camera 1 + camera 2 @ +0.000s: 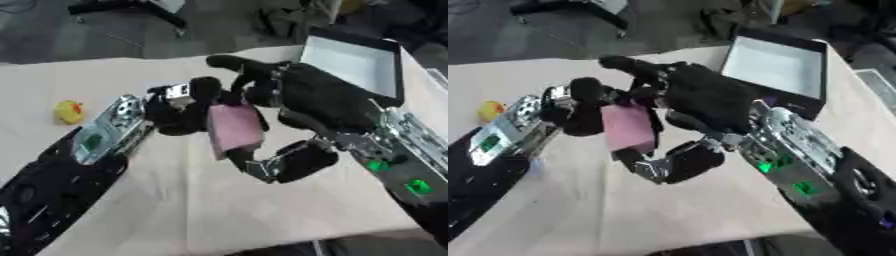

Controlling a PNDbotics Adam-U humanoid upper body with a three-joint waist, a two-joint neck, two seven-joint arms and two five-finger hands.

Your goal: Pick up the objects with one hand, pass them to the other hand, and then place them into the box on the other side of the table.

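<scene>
A thick pink block [234, 127] hangs upright above the middle of the table, between both hands. My left hand [175, 114] comes in from the left with its fingers curled on the block's left edge. From the right, my right hand [322, 97] wraps the block: fingers curl over its top, and the thumb [293, 160] hooks under its lower end. Part of the block is hidden behind the fingers. The box [395, 75], black-rimmed with a white inside, stands open at the table's far right corner, behind the right hand.
A small yellow duck toy [69, 111] lies on the beige tablecloth [219, 210] at the left, beside my left forearm. Dark floor with equipment lies beyond the table's far edge.
</scene>
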